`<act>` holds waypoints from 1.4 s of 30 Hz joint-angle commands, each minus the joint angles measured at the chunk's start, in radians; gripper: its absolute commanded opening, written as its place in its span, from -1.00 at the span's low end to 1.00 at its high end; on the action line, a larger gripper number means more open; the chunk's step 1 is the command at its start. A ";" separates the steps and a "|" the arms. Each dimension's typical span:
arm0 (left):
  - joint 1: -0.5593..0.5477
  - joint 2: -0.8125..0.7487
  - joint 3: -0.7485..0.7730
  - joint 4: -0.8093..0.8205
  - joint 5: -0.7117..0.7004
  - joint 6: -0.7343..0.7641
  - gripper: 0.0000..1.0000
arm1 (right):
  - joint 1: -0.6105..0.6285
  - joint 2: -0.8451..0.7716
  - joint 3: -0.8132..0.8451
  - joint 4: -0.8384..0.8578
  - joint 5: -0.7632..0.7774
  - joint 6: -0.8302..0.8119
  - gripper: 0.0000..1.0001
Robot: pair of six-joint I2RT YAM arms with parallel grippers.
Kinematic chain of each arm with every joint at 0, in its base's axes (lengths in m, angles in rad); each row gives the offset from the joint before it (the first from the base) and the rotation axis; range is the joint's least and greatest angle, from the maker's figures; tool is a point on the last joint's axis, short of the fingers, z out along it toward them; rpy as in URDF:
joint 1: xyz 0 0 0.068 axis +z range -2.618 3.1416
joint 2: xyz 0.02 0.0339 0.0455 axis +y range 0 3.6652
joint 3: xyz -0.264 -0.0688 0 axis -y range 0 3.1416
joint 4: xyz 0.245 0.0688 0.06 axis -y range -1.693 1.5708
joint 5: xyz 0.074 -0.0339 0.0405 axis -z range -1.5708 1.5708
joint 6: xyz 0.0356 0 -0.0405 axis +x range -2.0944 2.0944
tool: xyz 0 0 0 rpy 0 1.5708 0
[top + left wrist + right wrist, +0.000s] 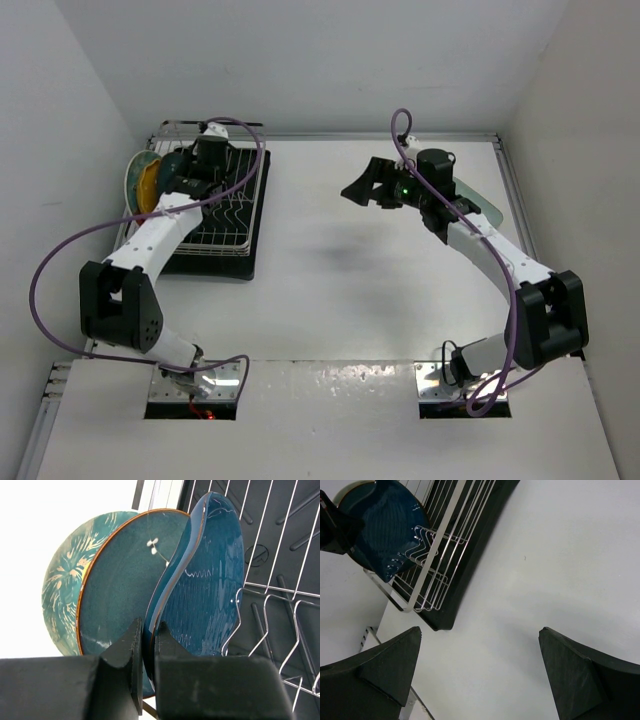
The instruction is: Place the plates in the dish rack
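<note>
Leaf plate (210,580) pinched by left gripper (148,628); mint plate (492,212) mostly behind right arm (495,252).

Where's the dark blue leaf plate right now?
In the left wrist view, the dark blue leaf plate is held on edge in the left end effector, at the dish rack's left side, just beside the upright teal round plate.

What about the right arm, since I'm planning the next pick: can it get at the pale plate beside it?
Probably yes: the right pincer is open and empty, on the plate's side. But the pale plate lies partly behind the forearm, so the arm must fold back.
</note>
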 commanded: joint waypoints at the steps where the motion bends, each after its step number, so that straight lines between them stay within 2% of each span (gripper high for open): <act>1: 0.035 -0.018 -0.041 0.032 0.040 -0.005 -1.00 | -0.005 -0.023 0.009 0.021 -0.014 0.006 1.00; 5: 0.067 0.001 -0.051 -0.021 0.112 -0.054 -1.00 | -0.013 -0.019 0.015 -0.002 -0.012 -0.002 1.00; 16: 0.111 0.019 -0.070 -0.059 0.185 -0.113 -0.92 | -0.039 0.003 0.039 -0.037 -0.005 0.011 1.00; 19: 0.121 0.019 -0.079 -0.019 0.185 -0.074 -0.98 | -0.042 -0.002 0.036 -0.036 -0.005 0.004 1.00; 27: 0.121 0.059 -0.022 0.025 0.185 0.006 -0.98 | -0.051 -0.008 0.044 -0.039 -0.009 -0.002 1.00; 36: 0.121 0.041 -0.151 0.025 0.272 -0.056 -0.93 | -0.050 -0.049 0.024 -0.043 0.006 -0.017 1.00; 40: 0.121 0.022 -0.200 0.025 0.322 -0.051 -0.64 | -0.051 -0.054 0.026 -0.048 0.004 -0.014 1.00; 42: 0.111 0.003 -0.223 0.025 0.323 -0.041 -0.56 | -0.055 -0.068 0.021 -0.046 0.007 -0.012 1.00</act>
